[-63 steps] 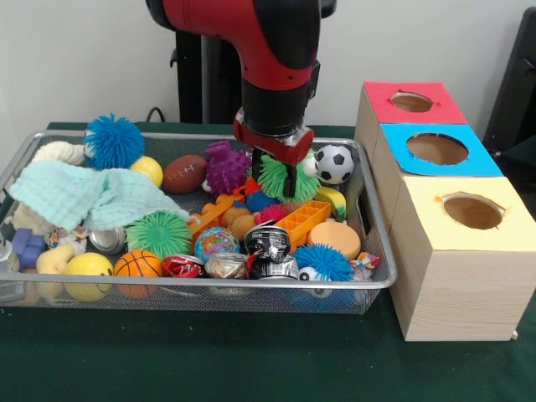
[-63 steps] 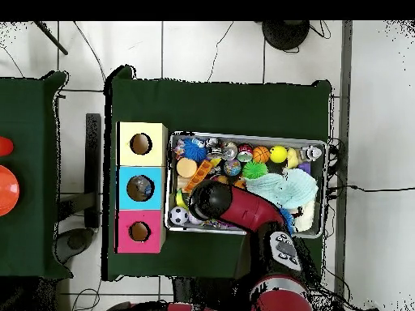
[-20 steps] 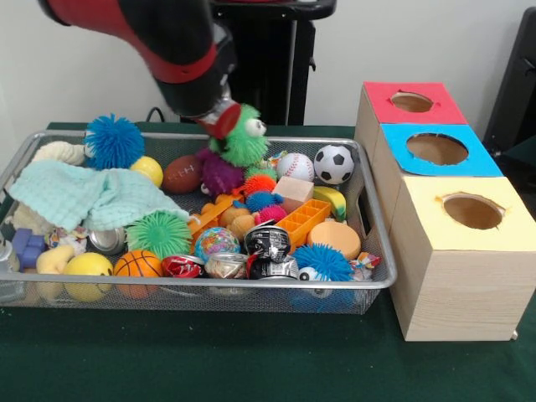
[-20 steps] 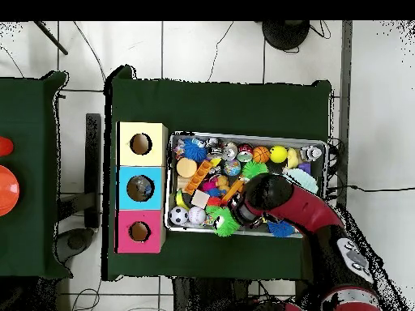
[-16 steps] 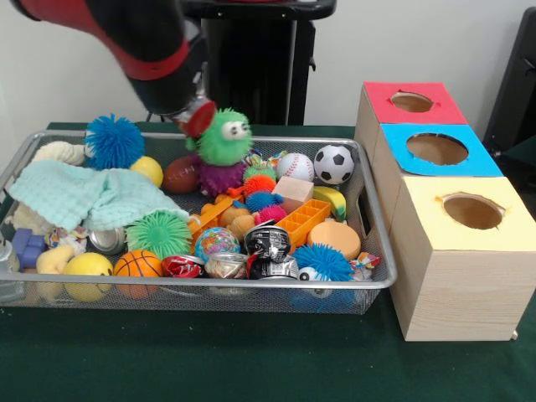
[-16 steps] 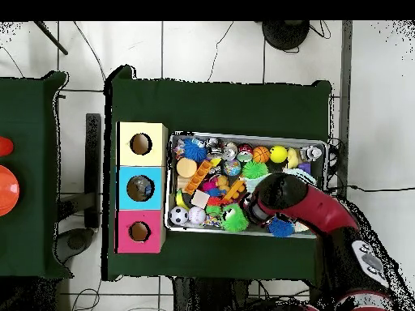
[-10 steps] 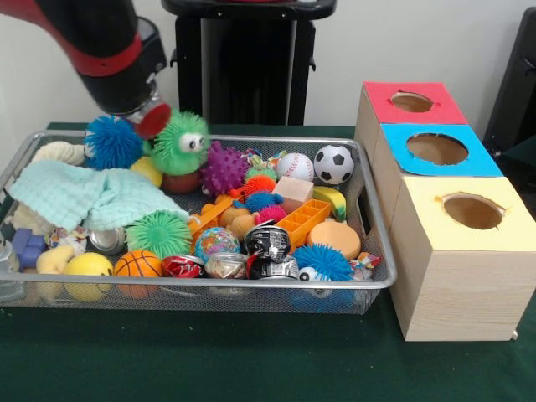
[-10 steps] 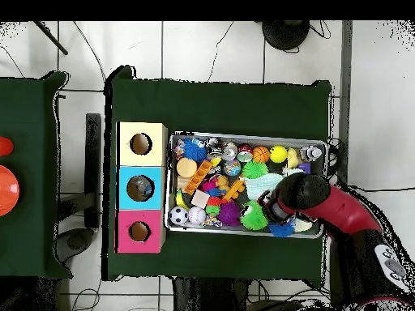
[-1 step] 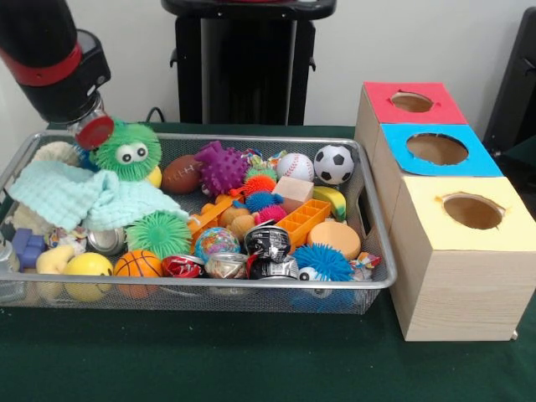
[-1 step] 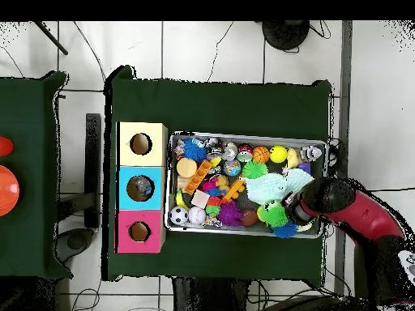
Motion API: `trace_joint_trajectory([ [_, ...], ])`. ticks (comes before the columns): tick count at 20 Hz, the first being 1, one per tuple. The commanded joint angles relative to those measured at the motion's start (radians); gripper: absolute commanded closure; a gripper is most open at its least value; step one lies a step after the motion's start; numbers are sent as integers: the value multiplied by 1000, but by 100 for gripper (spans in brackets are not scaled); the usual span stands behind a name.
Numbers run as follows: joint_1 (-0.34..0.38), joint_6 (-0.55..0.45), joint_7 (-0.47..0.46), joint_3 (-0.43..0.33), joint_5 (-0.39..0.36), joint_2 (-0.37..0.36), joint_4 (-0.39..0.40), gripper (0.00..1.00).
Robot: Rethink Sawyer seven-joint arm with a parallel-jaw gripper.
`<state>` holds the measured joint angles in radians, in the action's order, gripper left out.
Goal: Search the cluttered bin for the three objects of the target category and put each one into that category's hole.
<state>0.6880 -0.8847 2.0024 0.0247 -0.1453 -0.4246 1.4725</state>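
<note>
At the bin's [image 9: 368, 280] left end in the front view, the end effector [image 9: 94, 132] touches a green fuzzy googly-eyed toy [image 9: 127, 151] above the mint cloth [image 9: 79, 195]; its grip I cannot tell. Overhead, the toy [image 10: 273, 213] sits beside the arm [image 10: 348, 206], far from the holed boxes [image 10: 140, 187].

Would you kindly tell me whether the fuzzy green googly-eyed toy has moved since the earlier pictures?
Yes. In the front view the fuzzy green googly-eyed toy has travelled left, away from the soccer ball, to the wire bin's left end.
</note>
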Motion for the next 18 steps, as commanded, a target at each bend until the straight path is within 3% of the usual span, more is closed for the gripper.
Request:
trace_joint_trajectory([
  [1, 23, 68, -160, -123, -70, 46, -35, 0],
  [10, 2, -20, -97, -128, -29, -1, -16, 0],
  [16, -36, -128, -48, -120, 9, -121, 27, 0],
  [18, -66, -122, -11, -99, 6, -155, 32, 0],
])
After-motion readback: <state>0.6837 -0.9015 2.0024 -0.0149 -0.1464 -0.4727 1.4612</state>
